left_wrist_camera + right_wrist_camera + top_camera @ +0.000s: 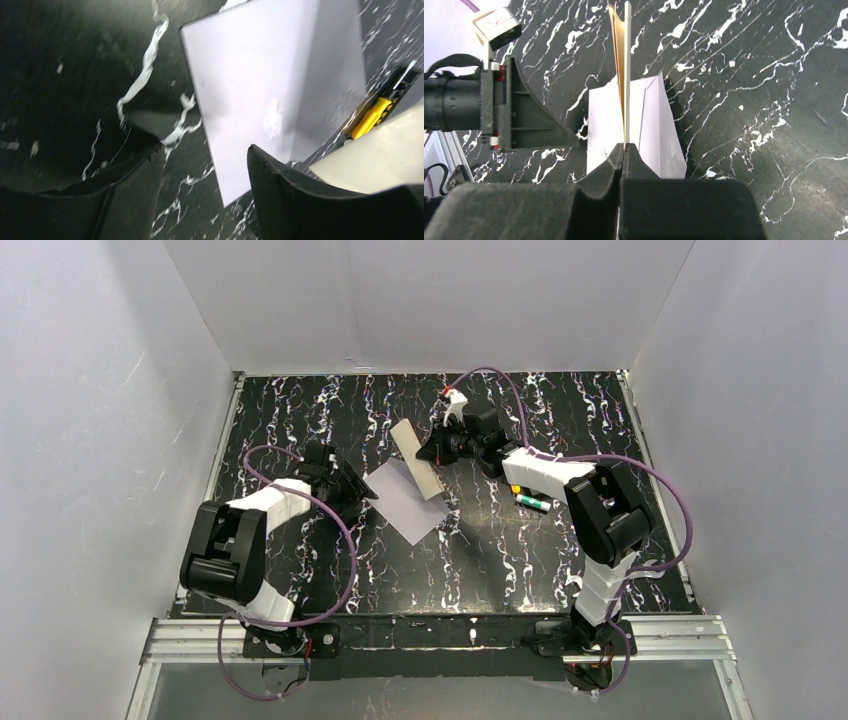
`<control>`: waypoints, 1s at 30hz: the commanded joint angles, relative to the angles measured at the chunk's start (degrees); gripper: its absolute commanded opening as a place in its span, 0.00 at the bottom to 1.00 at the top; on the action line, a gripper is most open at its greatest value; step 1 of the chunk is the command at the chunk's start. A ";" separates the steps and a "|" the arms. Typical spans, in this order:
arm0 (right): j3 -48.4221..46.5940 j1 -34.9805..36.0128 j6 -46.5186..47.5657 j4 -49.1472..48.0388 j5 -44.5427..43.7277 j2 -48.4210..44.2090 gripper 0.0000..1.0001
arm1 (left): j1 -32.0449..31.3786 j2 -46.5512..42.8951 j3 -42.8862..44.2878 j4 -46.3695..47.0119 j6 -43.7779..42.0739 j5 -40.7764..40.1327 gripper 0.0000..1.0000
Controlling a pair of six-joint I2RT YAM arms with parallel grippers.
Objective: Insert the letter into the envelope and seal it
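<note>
The letter (408,502) lies near the middle of the black marbled table, pale lavender-white (265,85) (651,130). My right gripper (438,450) (624,148) is shut on the envelope (416,458), cream-tan and held on edge above the letter's far side. It shows edge-on (625,75) in the right wrist view and as a cream patch (380,160) in the left wrist view. My left gripper (362,490) (205,167) stands open at the letter's left corner. Its right finger (300,200) reaches over the paper's edge and its left finger (125,195) is over bare table.
A small pen-like object with a yellow-green part (533,502) (371,116) lies right of the letter, by the right arm. White walls close in the table on three sides. Purple cables loop beside both arms.
</note>
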State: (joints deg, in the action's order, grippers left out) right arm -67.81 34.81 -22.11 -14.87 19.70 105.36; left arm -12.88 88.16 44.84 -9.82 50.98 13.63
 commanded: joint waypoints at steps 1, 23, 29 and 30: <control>-0.74 -0.44 0.22 -7.73 0.42 -0.57 0.01 | -0.30 3.84 -0.50 12.78 1.34 -0.73 0.57; 4.73 -6.74 -3.13 -9.69 -5.44 -0.17 0.01 | 0.05 24.59 26.13 -2.02 -9.48 6.46 0.53; 7.26 -7.40 -3.69 -13.68 -5.88 1.11 0.01 | -0.01 19.20 22.82 -3.76 -5.85 7.66 0.61; 8.08 -7.46 -4.43 -15.03 -5.70 1.55 0.01 | -0.05 18.37 21.99 -3.79 -5.21 8.62 0.61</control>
State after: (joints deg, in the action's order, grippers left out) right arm -61.87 26.72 -24.84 -22.48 13.96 105.51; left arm -12.93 111.09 69.71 -7.55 44.49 21.80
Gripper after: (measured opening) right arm 0.029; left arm 0.601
